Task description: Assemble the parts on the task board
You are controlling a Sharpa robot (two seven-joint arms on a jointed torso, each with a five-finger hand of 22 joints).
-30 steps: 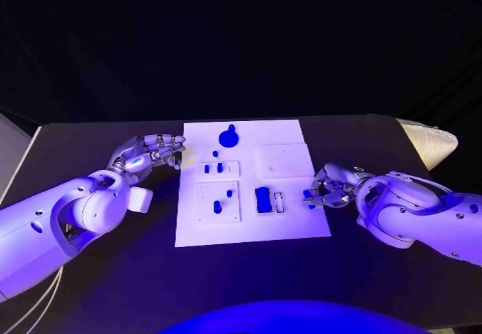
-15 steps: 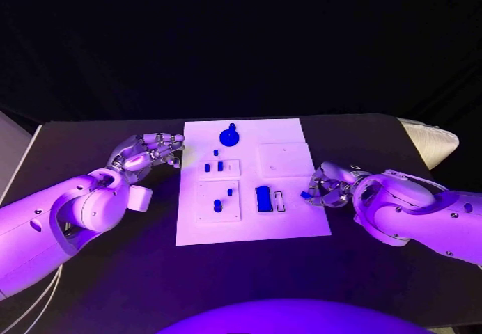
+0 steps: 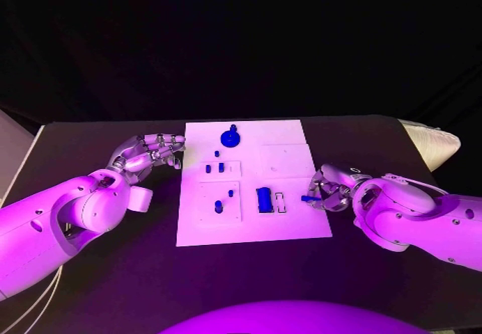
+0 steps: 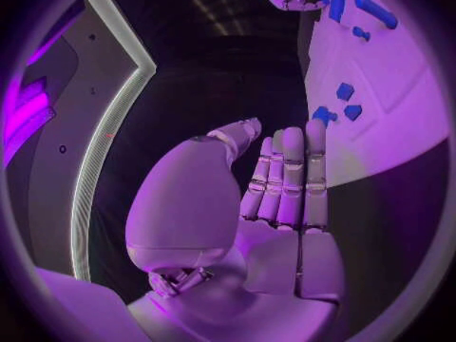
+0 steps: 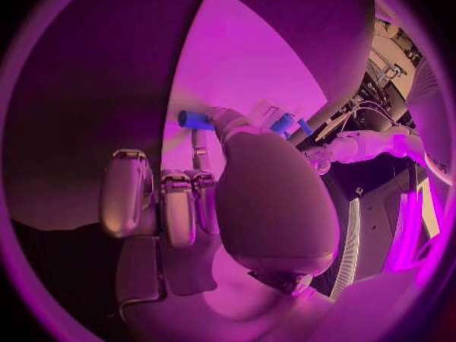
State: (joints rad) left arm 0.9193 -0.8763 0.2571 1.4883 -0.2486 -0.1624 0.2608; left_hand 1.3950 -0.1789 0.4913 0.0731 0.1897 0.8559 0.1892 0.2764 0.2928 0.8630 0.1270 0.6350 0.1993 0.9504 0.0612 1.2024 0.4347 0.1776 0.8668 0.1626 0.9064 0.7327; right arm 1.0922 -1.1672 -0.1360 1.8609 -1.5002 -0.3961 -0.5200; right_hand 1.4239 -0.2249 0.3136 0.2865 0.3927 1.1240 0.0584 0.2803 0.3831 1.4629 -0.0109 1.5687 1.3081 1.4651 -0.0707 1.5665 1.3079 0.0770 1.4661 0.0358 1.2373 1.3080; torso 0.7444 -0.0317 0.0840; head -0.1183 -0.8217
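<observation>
The white task board (image 3: 251, 226) lies in the middle of the table. On it are a round blue knob (image 3: 230, 138), several small blue pegs (image 3: 218, 206) and a larger blue block (image 3: 264, 200). At the board's right edge my right hand (image 3: 329, 191) pinches a small blue peg (image 3: 305, 198) well above the surface. In the right wrist view that peg (image 5: 194, 119) sticks out at the thumb tip, with the other fingers (image 5: 162, 197) curled. My left hand (image 3: 150, 153) hovers beside the board's left edge and holds nothing. Its fingers (image 4: 285, 175) are straight and close together.
A narrow white slot (image 3: 280, 202) lies right of the blue block. A raised white square plate (image 3: 284, 160) sits on the board's right half. A pale padded object (image 3: 434, 142) lies at the table's far right edge. Dark table surrounds the board.
My right hand has shifted slightly at the board's right edge with the small peg still in its fingers. The left hand has stayed in place.
</observation>
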